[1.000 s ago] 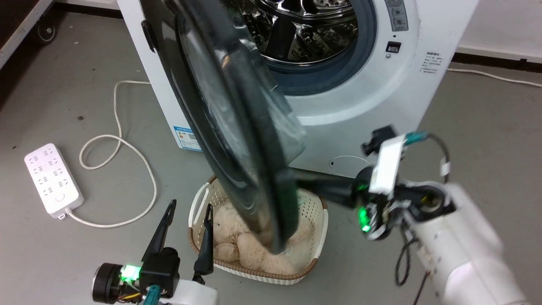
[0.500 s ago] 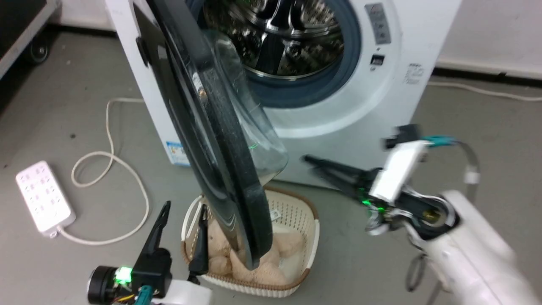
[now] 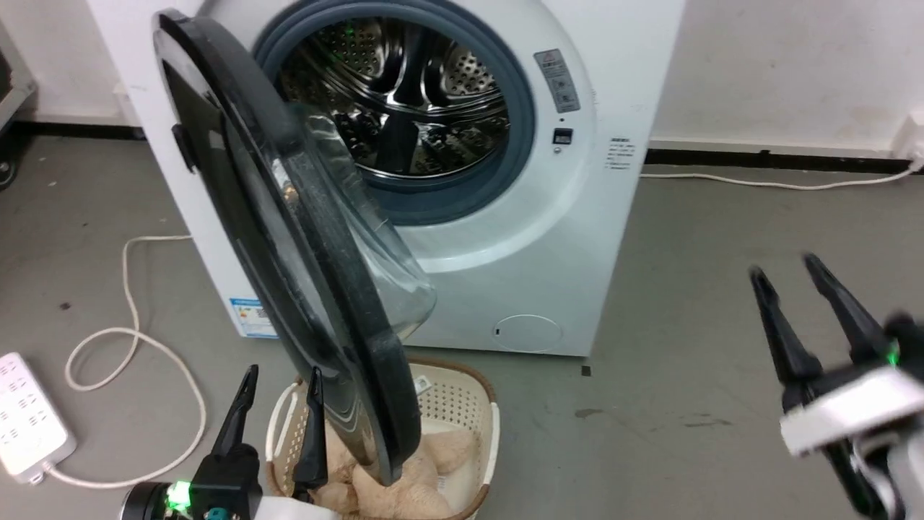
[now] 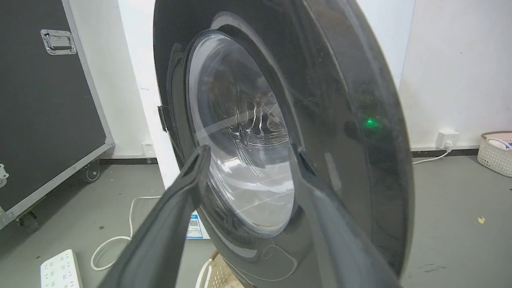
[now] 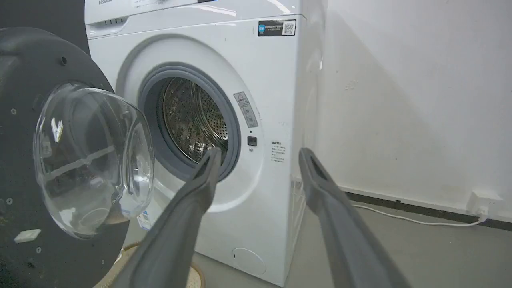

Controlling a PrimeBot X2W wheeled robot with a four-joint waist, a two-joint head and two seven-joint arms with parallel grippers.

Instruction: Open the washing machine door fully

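1. In the cream perforated plastic basket with a brown rim (image 3: 449, 396), on the grey floor just before the machine: one beige plush toy (image 3: 426, 478), partly under the door's lower edge.
2. Inside the perforated steel drum (image 3: 404, 94), ringed by the grey rubber gasket (image 3: 521, 144): bare shining metal.
3. Off by the wall in the left wrist view: a second, pale basket (image 4: 498, 154), contents too small to tell.
4. Swung out from the white boxy front-loading washing machine (image 3: 577, 238), hinged at its left side: the large round washing machine door with glossy black rim and clear bulging glass bowl (image 3: 289, 245). Stands nearly edge-on to the head camera, not yet folded back, bottom over the basket.
5. Left gripper (image 3: 283, 372): fingers spread apart, gripping nothing, pointed at the door's outer face near its lower rim. Contact impossible to tell.
6. Right gripper (image 3: 782, 266): fingers parted, holding nothing, over bare floor, well apart from door and machine.
7. Counted: one machine, one door, two baskets, one toy, one white power strip (image 3: 25, 422), two grippers of two fingers each.
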